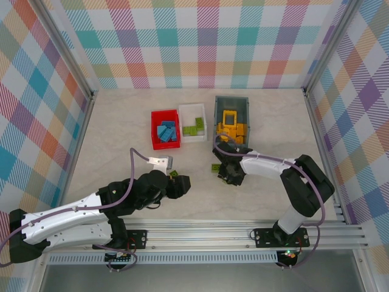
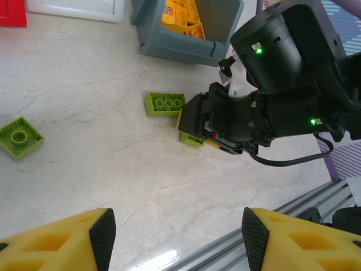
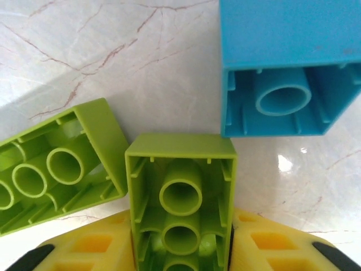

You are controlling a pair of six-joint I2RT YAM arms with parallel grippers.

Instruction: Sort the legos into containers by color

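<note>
My right gripper [image 3: 181, 251] is shut on a lime green lego [image 3: 180, 192], whose hollow underside faces the camera, low over the table. A second green lego [image 3: 53, 172] lies just left of it, and a blue lego [image 3: 287, 84] lies beyond it to the right. From above, the right gripper [image 1: 228, 171] is just in front of the grey bin [image 1: 217, 112]. My left gripper [image 2: 179, 243] is open with nothing between its fingers, and it looks across at the right gripper [image 2: 194, 121]. A green lego [image 2: 165, 104] lies beside that gripper, and a small green square lego [image 2: 21, 137] lies to the left.
The red bin [image 1: 154, 131] holds blue legos, the white bin [image 1: 182, 125] holds green ones, and the grey bin holds yellow ones. All three stand side by side mid-table. The metal rail [image 1: 243, 234] runs along the near edge, behind the left gripper [image 1: 182, 184].
</note>
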